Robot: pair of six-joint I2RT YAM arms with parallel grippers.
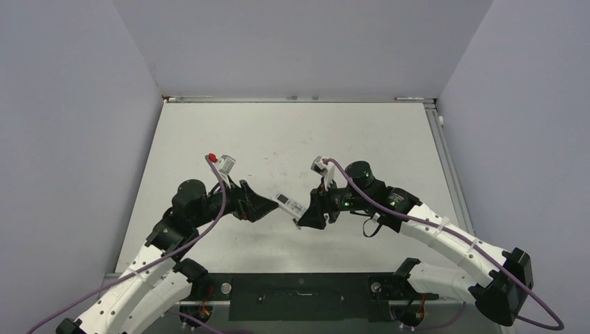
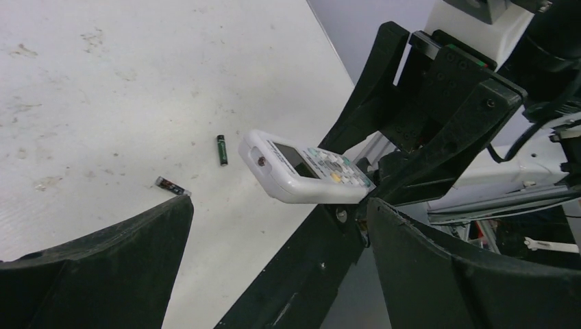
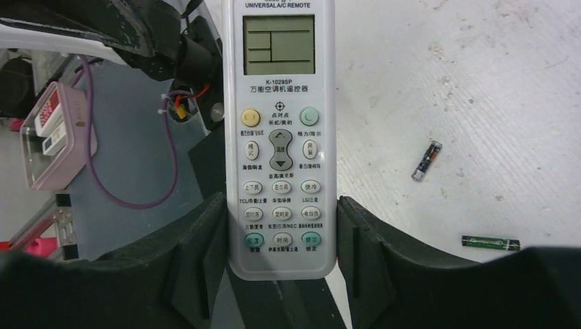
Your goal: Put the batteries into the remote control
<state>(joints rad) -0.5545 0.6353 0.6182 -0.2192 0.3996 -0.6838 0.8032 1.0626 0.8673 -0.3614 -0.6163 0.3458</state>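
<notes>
The right pincer (image 3: 281, 229) grips the remote control (image 3: 279, 137) by its lower end, so the wide-open left pincer (image 2: 277, 212) should probably close squarely on the free display end.

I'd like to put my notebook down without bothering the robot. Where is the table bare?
Bare: the far stretch of the table by the back wall, and its far-right corner. Crowded: the middle, where the open left gripper faces the right gripper clamping the remote control, with two batteries lying close by it.
</notes>
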